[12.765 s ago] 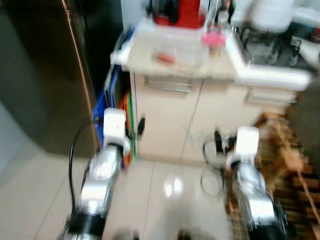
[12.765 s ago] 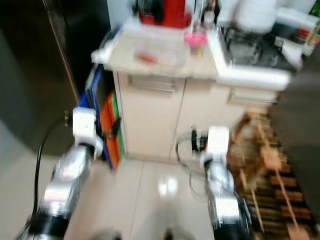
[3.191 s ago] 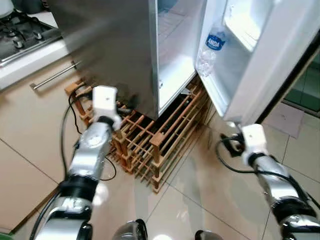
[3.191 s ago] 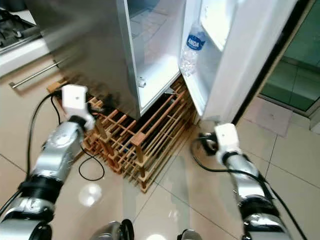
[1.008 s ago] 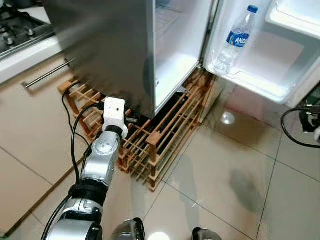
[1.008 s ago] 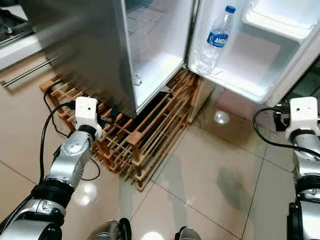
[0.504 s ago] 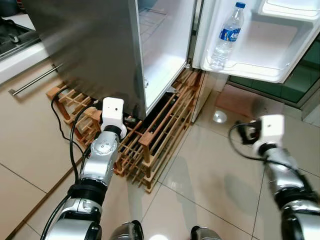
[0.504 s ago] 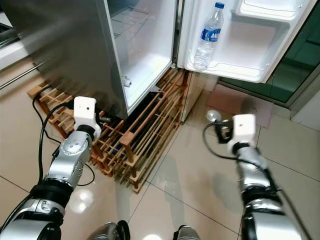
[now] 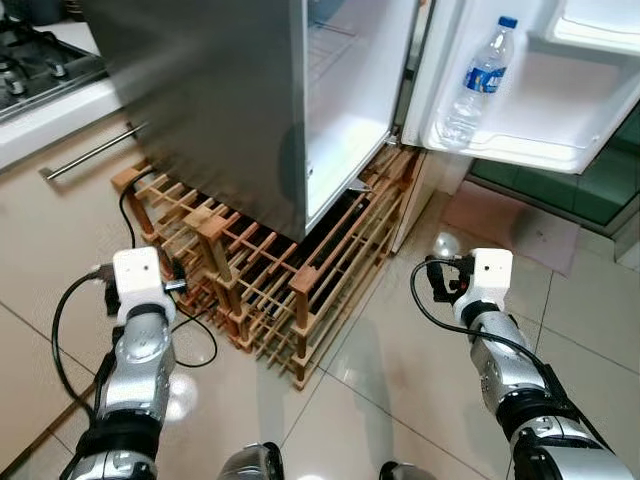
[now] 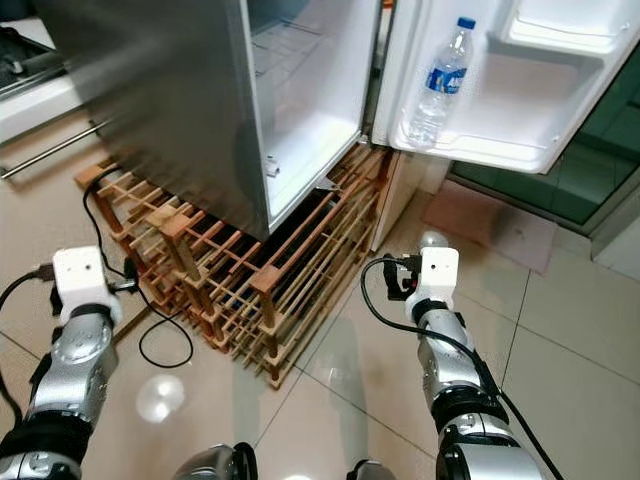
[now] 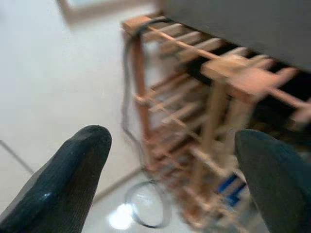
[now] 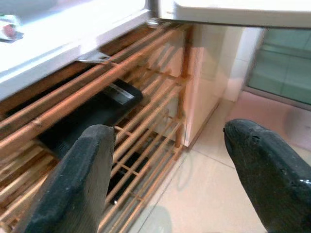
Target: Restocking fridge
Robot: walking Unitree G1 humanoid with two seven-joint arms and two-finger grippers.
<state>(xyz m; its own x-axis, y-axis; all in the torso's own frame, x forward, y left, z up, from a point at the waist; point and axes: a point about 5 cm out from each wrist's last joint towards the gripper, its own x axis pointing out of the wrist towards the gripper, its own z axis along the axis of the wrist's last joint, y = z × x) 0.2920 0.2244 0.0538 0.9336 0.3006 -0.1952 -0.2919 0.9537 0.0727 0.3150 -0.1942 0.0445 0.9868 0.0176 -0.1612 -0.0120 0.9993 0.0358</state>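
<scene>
Fridge (image 9: 230, 120) stands open on a wooden rack (image 9: 270, 270), water bottle (image 9: 478, 85) upright in its door shelf, both the left gripper (image 11: 170, 189) and right gripper (image 12: 184, 179) spread wide and empty low beside the rack, upper fridge cut off.

Head stereo downward — wrist cameras low, both toward wooden rack (image 9: 290, 270).

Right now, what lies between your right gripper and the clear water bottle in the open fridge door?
Bare tiled floor, then the white door shelf's front rim, seen in both eye views.

water bottle (image 9: 479, 83), blue label, lettering unreadable
</scene>
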